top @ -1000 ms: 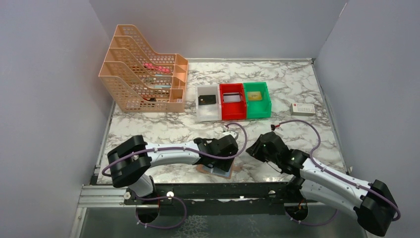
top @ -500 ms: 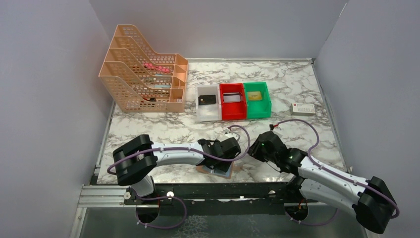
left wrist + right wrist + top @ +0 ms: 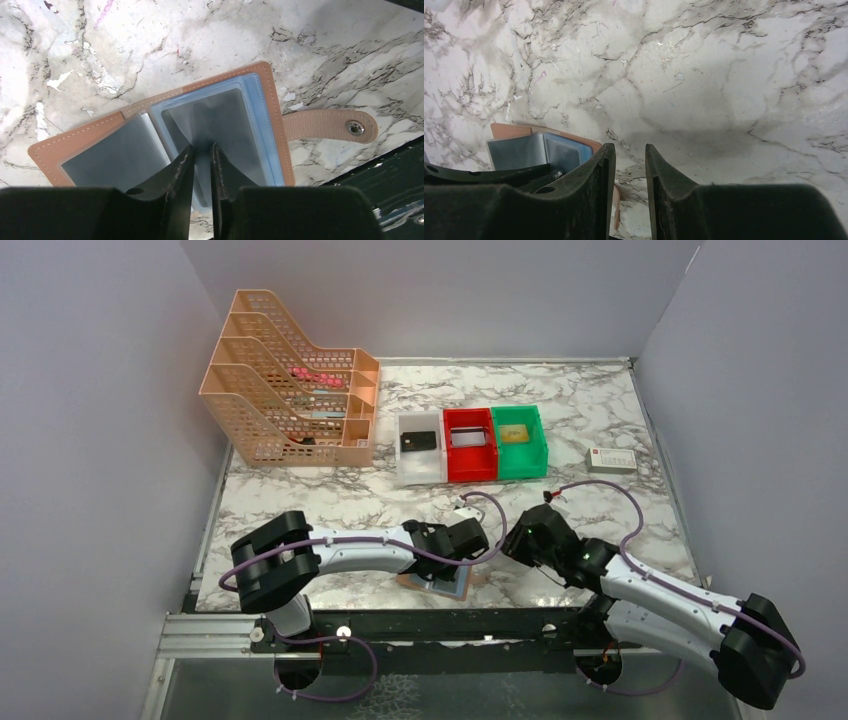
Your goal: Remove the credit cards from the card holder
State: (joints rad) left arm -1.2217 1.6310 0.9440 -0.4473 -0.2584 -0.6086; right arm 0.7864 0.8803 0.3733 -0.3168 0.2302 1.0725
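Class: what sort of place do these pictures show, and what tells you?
Probably a robot lab work cell: plain grey walls box in a marble-patterned table, and the left arm and right arm are bolted at its near edge.

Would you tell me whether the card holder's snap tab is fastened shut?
No, the card holder lies spread open, with its tab sticking out loose to one side.

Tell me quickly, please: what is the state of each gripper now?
Left gripper: fingers narrowly apart inside the open card holder; whether it grips anything cannot be told.
Right gripper: open, holding nothing.
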